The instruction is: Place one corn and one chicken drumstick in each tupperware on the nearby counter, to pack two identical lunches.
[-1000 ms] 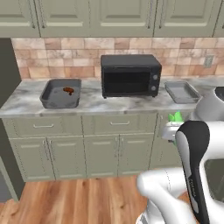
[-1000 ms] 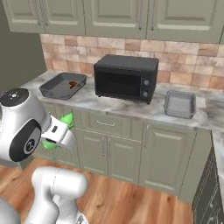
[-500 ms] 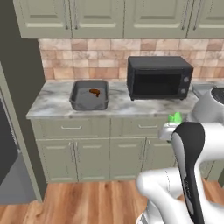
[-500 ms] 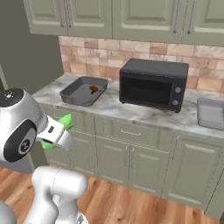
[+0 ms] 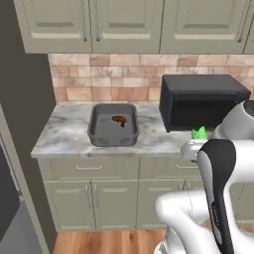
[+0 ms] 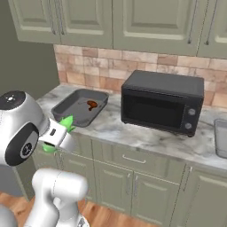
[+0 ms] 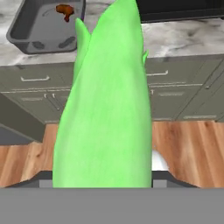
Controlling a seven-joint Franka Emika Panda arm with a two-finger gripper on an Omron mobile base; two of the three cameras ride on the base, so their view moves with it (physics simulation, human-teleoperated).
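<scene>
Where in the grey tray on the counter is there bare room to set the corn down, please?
The tupperware floor is bare left of and in front of the chicken drumstick, which lies right of centre toward the back. Bare counter borders its left; the microwave crowds its right.

Tool fingertips (behind corn (image 7: 105, 109)) hidden
</scene>
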